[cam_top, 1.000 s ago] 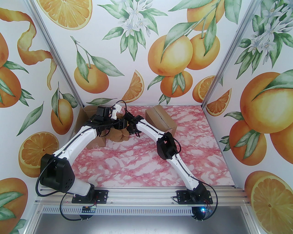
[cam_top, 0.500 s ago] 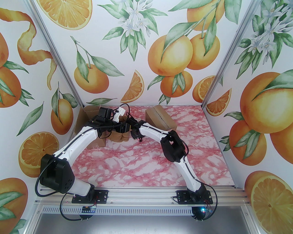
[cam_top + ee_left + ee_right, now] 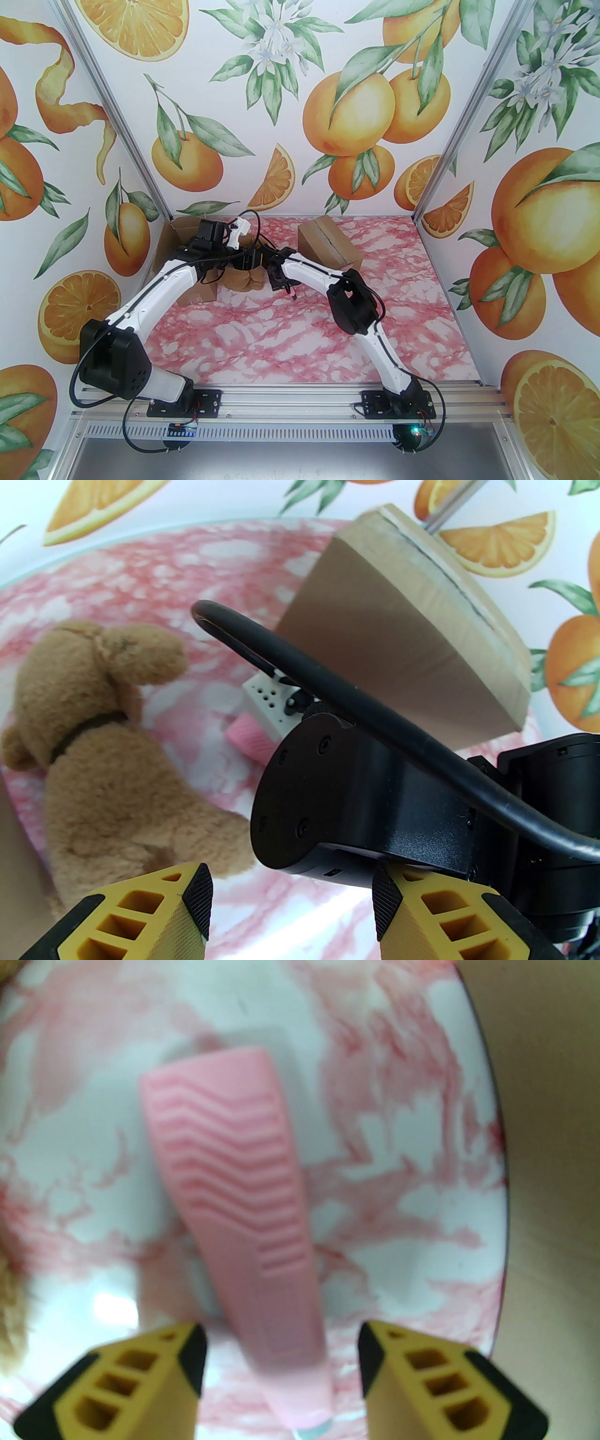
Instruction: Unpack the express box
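An open cardboard express box (image 3: pixel 185 229) stands at the back left, partly hidden by my left arm. A brown plush dog (image 3: pixel 243 280) lies on the table to the right of it and is also in the left wrist view (image 3: pixel 103 780). My left gripper (image 3: pixel 290 902) hovers open above the plush dog, holding nothing. My right gripper (image 3: pixel 281 1368) is open just right of the toy. A pink ridged tool (image 3: pixel 234 1185) lies between its fingers with a gap on each side, low over the marble table (image 3: pixel 412 1157). The frames do not show whether the pink tool (image 3: pixel 293 293) touches the table.
A closed, taped cardboard box (image 3: pixel 330 246) stands at the back centre, close behind my right forearm; its side shows in the left wrist view (image 3: pixel 389 639). The two arms come close together near the plush dog. Printed walls enclose the table (image 3: pixel 290 347) on three sides.
My right gripper is open over the pink tool, and it has moved a little to the right. My left arm has barely moved.
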